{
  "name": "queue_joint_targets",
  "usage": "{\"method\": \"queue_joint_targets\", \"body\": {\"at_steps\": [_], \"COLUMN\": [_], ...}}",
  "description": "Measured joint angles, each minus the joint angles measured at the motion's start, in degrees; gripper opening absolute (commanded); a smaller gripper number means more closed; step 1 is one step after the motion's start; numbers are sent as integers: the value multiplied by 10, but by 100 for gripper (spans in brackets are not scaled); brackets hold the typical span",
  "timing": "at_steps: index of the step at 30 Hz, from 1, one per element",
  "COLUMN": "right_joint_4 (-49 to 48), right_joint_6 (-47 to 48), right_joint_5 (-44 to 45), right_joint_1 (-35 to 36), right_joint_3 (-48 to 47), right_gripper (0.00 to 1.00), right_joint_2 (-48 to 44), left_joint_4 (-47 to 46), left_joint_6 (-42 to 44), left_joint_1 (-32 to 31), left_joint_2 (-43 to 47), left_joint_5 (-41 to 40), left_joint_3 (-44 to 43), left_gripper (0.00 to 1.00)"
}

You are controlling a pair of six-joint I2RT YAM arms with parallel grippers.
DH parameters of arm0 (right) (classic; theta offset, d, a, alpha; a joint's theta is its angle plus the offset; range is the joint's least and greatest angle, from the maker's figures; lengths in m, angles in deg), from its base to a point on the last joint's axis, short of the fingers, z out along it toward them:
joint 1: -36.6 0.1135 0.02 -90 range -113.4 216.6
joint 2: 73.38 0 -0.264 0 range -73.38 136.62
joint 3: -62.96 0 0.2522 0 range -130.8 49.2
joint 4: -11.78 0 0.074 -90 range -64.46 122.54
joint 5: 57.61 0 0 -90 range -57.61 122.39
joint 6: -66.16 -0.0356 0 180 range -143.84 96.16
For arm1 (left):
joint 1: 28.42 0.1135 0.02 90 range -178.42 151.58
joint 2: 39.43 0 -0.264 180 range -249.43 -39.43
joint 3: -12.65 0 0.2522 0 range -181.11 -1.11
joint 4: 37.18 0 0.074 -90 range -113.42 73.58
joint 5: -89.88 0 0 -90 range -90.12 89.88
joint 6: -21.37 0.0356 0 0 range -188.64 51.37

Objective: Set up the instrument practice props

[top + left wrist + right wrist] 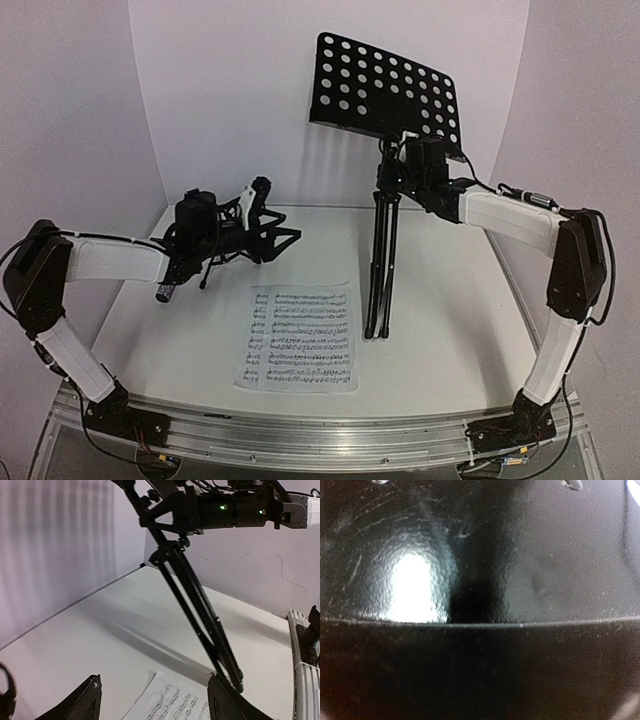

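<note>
Fingers (87, 702) of the left gripper (280, 210) stand wide and empty above 2 overlapping sheet-music pages (300, 338). Farther back, the right gripper (403, 148) clamps the music stand (382, 270) below its tray (530, 570), legs folded together; if that grip slips, the unsupported stand will likely topple.
</note>
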Motion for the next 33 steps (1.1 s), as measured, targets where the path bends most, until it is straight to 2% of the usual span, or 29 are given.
{"method": "queue_joint_targets", "body": {"at_steps": [9,17,20,23,26,28,33], "right_joint_4": [-49,-123,-157,-183,-195,-199,-233], "right_joint_6": [53,113,113,111,111,112,125], "right_joint_5": [10,2,0,5,9,11,15], "right_joint_1": [25,53,55,53,51,49,44], "right_joint_3": [-4,-21,-25,-26,-26,-26,-20], "right_gripper": [0,0,0,0,0,0,0], "right_joint_2": [0,4,8,12,12,12,12], "left_joint_4": [-57,-83,-83,-83,-82,-81,-77], "left_joint_6": [-6,-32,-50,-61,-63,-58,-99], "left_joint_1": [-70,-88,-91,-93,-93,-93,-92], "left_joint_2": [-208,-275,-297,-312,-319,-324,-330], "left_joint_5": [-11,-6,-8,-23,-44,-57,-87], "left_joint_3": [-177,-248,-293,-327,-343,-348,-363], "left_gripper": [69,69,59,43,16,2,0]}}
